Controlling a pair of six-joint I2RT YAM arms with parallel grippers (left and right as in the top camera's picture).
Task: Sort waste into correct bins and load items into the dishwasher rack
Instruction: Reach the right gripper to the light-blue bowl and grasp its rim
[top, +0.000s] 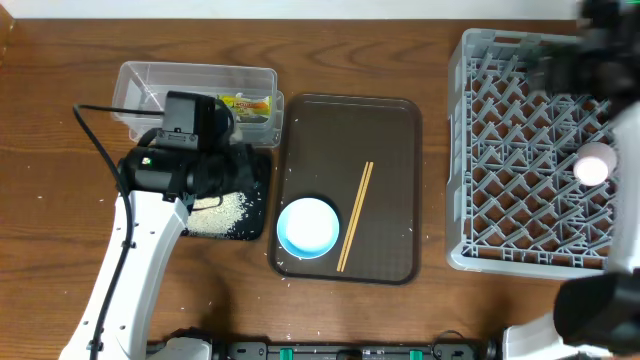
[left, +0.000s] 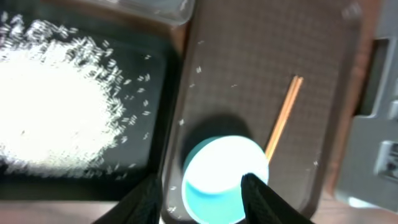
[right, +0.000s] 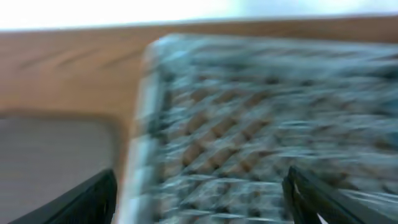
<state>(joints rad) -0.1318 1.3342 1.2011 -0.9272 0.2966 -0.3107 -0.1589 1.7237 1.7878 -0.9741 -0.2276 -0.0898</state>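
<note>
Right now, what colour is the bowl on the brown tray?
The bowl is light blue; clearest from overhead.

Chopsticks (top: 356, 216) just beside light-blue bowl (top: 308, 227)

Dark wooden table (top: 60, 60) beneath a pale wall strip (top: 300, 8).

Bowl (top: 307, 227), chopsticks (top: 355, 216) on tray (top: 390, 130), cup (top: 593, 165) apparently racked
</note>
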